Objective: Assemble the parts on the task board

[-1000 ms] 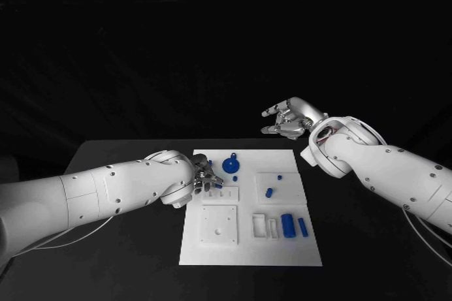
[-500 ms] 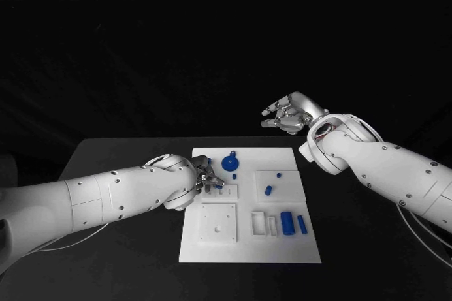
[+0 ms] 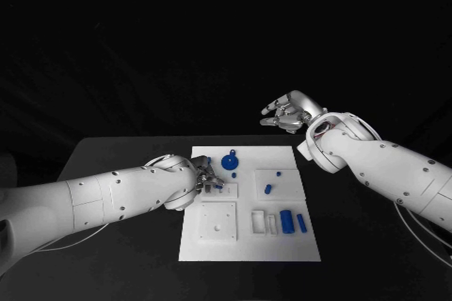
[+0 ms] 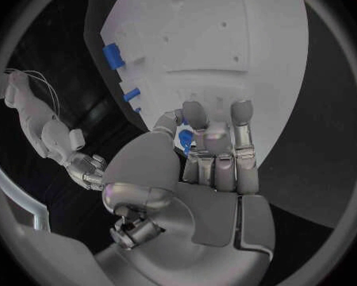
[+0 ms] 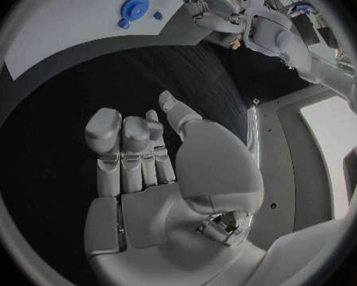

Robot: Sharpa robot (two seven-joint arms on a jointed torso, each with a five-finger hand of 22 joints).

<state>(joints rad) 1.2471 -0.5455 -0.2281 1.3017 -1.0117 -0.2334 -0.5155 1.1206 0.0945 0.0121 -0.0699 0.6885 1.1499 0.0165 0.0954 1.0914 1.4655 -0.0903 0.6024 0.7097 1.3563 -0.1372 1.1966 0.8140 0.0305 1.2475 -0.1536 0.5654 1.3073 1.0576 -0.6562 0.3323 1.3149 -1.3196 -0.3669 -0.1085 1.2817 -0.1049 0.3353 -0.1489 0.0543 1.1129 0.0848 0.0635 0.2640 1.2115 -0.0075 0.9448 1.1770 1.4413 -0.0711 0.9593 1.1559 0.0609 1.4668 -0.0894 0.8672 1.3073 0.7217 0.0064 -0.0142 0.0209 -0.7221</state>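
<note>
The white task board [image 3: 249,245] lies mid-table. My left hand [image 3: 209,177] hovers low over its left side, fingers curled, with a small blue part [image 4: 185,140] pinched between thumb and fingers. Beside the hand sit a round blue part [image 3: 230,162] and a small blue peg [image 3: 234,176]. Two small blue pieces [image 3: 268,189] lie on a raised plate, and a blue cylinder [image 3: 286,222] and a blue bar [image 3: 302,223] rest nearer the front. My right hand [image 3: 290,113] hangs raised beyond the board's far right corner, fingers apart and holding nothing. From there the round blue part [image 5: 134,8] shows on the board [image 5: 67,25].
A square white plate with a hole [image 3: 219,226] and a white slotted holder [image 3: 258,222] sit on the board's near half. Black table [image 3: 123,249] runs round the board on both sides.
</note>
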